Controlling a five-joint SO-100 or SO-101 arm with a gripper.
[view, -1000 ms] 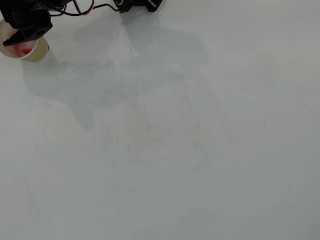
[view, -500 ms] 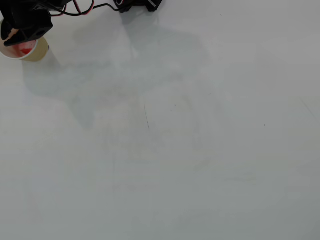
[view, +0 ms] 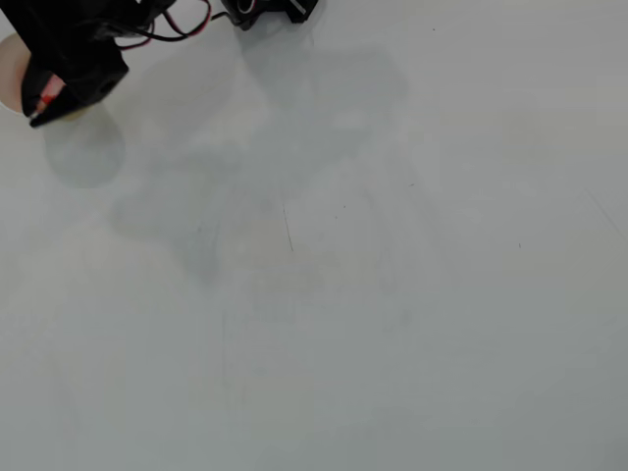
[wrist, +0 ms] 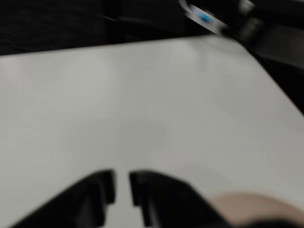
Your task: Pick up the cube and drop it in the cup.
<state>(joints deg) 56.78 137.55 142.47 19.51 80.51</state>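
Note:
In the overhead view the black gripper (view: 39, 114) hangs over the cup (view: 10, 71) at the table's top left corner and hides most of it. A cream sliver of the rim shows at the left. A small red patch of the cube (view: 46, 94) shows beside the gripper, at the cup's mouth. The wrist view is blurred. There the gripper (wrist: 121, 188) shows two dark fingers (wrist: 97, 190) with only a narrow gap and nothing between them. A pale curve of the cup (wrist: 247, 205) lies at the bottom right.
The white table (view: 343, 294) fills the overhead view, with a faint dark scratch (view: 287, 228) near its middle. The arm's base and red-black wires (view: 265, 10) sit at the top edge. The table's far edge (wrist: 142, 42) meets a dark background in the wrist view.
The arm has shifted right and down over the cup and now hides more of it. Its shadow on the table has moved down. The red cube stays at the same spot.

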